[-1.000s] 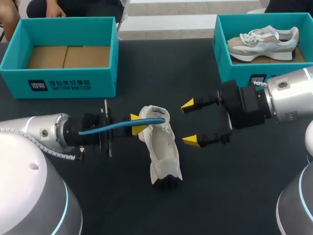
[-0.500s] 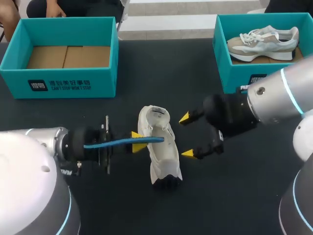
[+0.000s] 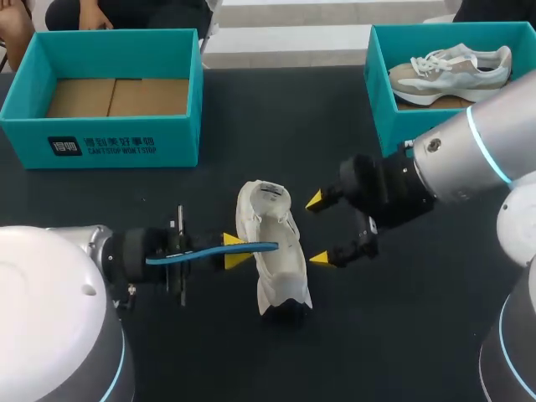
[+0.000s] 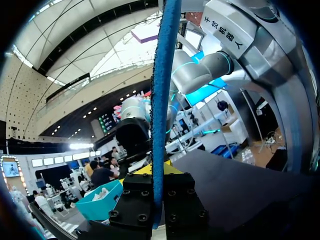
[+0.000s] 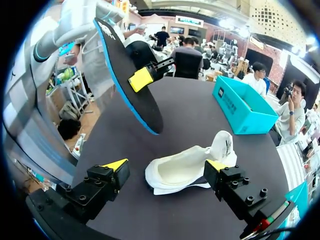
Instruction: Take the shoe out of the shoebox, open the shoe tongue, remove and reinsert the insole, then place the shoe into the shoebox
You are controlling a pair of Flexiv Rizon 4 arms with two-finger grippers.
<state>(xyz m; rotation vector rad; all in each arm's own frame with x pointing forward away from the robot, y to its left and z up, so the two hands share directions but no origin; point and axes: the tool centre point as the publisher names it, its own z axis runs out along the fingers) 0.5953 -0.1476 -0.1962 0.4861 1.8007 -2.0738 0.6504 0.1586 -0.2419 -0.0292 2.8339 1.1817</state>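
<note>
A white shoe [image 3: 276, 255] lies on the dark table [image 3: 276, 142] in the middle, its opening facing up. My left gripper [image 3: 235, 251] is shut on a black insole with a blue edge [image 3: 201, 251], held edge-up, its far end over the shoe. In the left wrist view the insole [image 4: 162, 100] rises straight from the left gripper [image 4: 158, 176]. My right gripper [image 3: 318, 229] stands open just right of the shoe, not touching it. In the right wrist view the shoe [image 5: 185, 170] lies ahead between the right gripper's [image 5: 166, 167] fingers, with the insole [image 5: 131, 82] hanging above.
An empty teal shoebox [image 3: 100, 134] with a cardboard floor stands at the back left, also seen as the teal box [image 5: 245, 110] beyond the shoe. A second teal shoebox [image 3: 381, 92] at the back right holds a grey-and-white sneaker [image 3: 456, 67].
My right gripper has moved left and closer to the shoe, staying open. My left gripper with the insole has shifted slightly toward the table's front. The shoe has stayed put.
</note>
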